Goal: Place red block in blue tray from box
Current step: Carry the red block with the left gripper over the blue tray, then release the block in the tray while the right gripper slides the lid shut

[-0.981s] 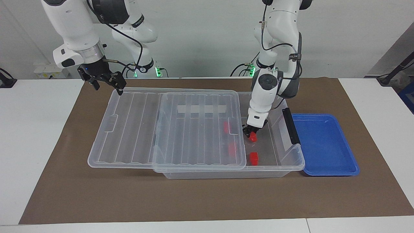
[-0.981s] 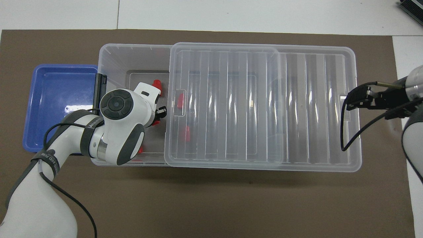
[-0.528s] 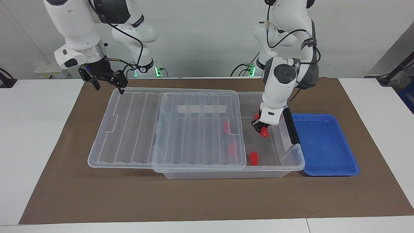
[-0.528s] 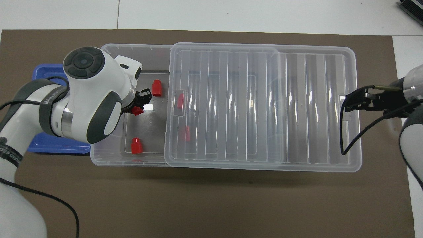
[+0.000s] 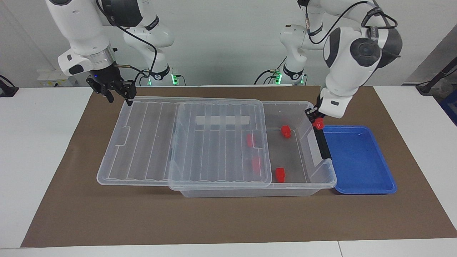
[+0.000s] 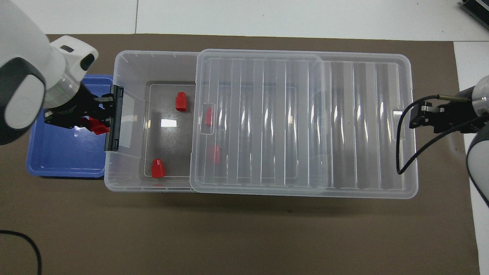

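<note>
My left gripper (image 5: pixel 315 119) is shut on a red block (image 5: pixel 317 124) and hangs over the black latch (image 5: pixel 323 142) at the box's end, by the rim of the blue tray (image 5: pixel 360 160). From overhead the held red block (image 6: pixel 99 128) shows over the blue tray's (image 6: pixel 61 156) edge beside the latch (image 6: pixel 114 118). The clear box (image 5: pixel 250 192) has its lid (image 5: pixel 142 142) slid toward the right arm's end. Two more red blocks (image 5: pixel 285 131) (image 5: pixel 280 175) lie on the uncovered floor. My right gripper (image 5: pixel 118 94) hangs at the lid's end nearest the right arm.
Two red blocks (image 5: pixel 250 140) (image 5: pixel 256 165) show through the lid, inside the box. A brown mat (image 5: pixel 228 221) covers the table under box and tray. The tray holds nothing that I can see.
My left gripper has lifted a red block out of the box and carried it toward the blue tray. The right gripper has begun to close at the lid's end.
</note>
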Robot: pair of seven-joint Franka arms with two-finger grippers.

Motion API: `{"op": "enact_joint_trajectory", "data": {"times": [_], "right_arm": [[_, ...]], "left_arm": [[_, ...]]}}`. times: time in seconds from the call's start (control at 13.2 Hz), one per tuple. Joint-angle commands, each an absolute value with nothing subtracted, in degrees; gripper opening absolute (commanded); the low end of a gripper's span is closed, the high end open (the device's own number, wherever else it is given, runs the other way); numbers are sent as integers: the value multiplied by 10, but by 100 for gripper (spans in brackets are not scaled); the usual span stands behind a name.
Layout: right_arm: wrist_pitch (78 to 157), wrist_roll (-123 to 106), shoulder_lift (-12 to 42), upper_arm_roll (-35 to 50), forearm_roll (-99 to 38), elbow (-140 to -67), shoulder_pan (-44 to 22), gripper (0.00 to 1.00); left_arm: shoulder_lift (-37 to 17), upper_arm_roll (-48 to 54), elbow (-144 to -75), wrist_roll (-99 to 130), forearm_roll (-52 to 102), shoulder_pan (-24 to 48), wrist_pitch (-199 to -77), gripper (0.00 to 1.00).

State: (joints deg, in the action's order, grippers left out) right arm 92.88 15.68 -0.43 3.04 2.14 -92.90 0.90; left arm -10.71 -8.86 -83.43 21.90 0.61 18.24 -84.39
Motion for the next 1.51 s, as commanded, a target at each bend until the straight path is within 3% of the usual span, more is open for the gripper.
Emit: {"op": "enact_joint_trajectory", "data": {"times": [0.0, 0.3, 0.68, 1.13, 1.43], "right_arm": [[993, 136, -19, 32, 25, -980, 41, 0], [1069, 79, -12, 32, 18, -1026, 86, 0], [1122, 25, 0, 32, 18, -1073, 116, 0], [1178, 19, 13, 33, 18, -1107, 108, 0], [1177, 22, 6, 35, 17, -1129, 103, 0]], "left_arm": [[-65, -84, -836, 96, 6, 117, -810, 5], [-57, -83, -850, -95, 5, 26, -815, 6], [13, -83, -1043, -140, 4, -1, -1003, 6], [-20, -83, -1177, -157, 4, 3, -1232, 6], [-82, -83, -1188, -169, 4, 1, -1316, 6]]}}
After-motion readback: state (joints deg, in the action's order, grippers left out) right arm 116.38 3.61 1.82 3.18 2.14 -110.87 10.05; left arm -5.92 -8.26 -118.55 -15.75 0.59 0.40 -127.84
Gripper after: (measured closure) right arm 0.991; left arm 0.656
